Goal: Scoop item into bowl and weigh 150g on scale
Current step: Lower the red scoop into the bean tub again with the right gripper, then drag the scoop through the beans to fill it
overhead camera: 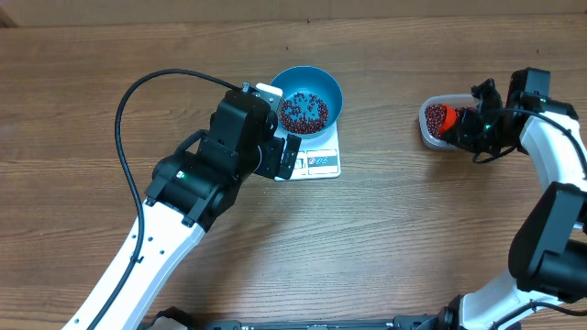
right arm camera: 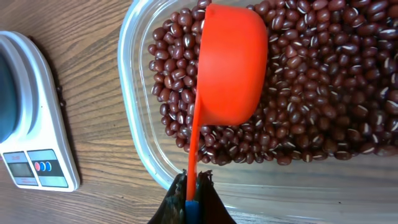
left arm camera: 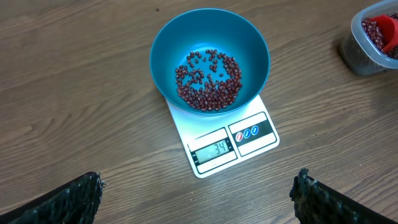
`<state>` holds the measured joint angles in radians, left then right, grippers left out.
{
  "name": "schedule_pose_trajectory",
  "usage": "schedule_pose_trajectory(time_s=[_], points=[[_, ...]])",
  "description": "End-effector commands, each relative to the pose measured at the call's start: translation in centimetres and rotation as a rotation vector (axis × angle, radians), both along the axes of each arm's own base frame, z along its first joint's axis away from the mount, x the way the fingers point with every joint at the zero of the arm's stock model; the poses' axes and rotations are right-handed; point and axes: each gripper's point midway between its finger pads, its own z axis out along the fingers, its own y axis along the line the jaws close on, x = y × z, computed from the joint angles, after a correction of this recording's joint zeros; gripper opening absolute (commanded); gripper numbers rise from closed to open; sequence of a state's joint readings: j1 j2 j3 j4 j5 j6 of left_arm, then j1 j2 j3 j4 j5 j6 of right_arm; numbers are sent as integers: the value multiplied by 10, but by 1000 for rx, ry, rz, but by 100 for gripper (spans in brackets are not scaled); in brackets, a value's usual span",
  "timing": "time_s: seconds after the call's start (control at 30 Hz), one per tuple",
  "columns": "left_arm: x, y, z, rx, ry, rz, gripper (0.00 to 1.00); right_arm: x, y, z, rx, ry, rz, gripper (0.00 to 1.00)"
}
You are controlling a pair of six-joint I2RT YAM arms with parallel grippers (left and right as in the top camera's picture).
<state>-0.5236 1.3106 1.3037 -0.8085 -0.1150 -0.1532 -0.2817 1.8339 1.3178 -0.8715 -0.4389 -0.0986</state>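
The left jaws stand wide apart and hold nothing, their two dark fingers point(left arm camera: 68, 199) at the bottom corners of the left wrist view, above bare bench point(left arm camera: 81, 112) on the display side of the scale point(left arm camera: 214, 168). The white scale lies flat just beyond them, its display point(left arm camera: 213, 149) reading 34 beside two blue-marked buttons point(left arm camera: 250, 131). On its platform sits the blue bowl point(left arm camera: 168, 50), upright, with a thin, loose layer of dark red-brown beans point(left arm camera: 208, 81) across its bottom. Seen from overhead, the left arm point(overhead camera: 206, 174) reaches in from the lower left and covers the scale's left edge. Off to the right, well apart from the scale, the right jaws are clamped together on the thin handle point(right arm camera: 194, 143) of an orange-red scoop point(right arm camera: 230, 62). The scoop's cup lies over the beans in a clear plastic tub point(right arm camera: 134, 112), its rounded outside toward the wrist camera, so what it holds cannot be told. A dense maroon heap point(right arm camera: 323, 93) of the same beans covers the tub's floor
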Motion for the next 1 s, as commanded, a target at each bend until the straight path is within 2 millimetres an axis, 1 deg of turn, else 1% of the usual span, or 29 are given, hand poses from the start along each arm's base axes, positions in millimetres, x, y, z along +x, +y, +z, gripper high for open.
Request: schedule_pose_trajectory(time_s=[0.0, 0.27, 0.5, 0.97], points=[[0, -1, 14, -11, -33, -17, 100, -2, 3, -4, 33, 2, 10, 4], [0, -1, 14, -11, -33, -17, 99, -2, 0, -3, 34, -1, 1, 4], [0, -1, 14, -11, -33, -17, 100, -1, 3, 3, 98, -33, 23, 4], [0, -1, 14, -11, -33, -17, 100, 0, -9, 7, 127, -53, -10, 4]])
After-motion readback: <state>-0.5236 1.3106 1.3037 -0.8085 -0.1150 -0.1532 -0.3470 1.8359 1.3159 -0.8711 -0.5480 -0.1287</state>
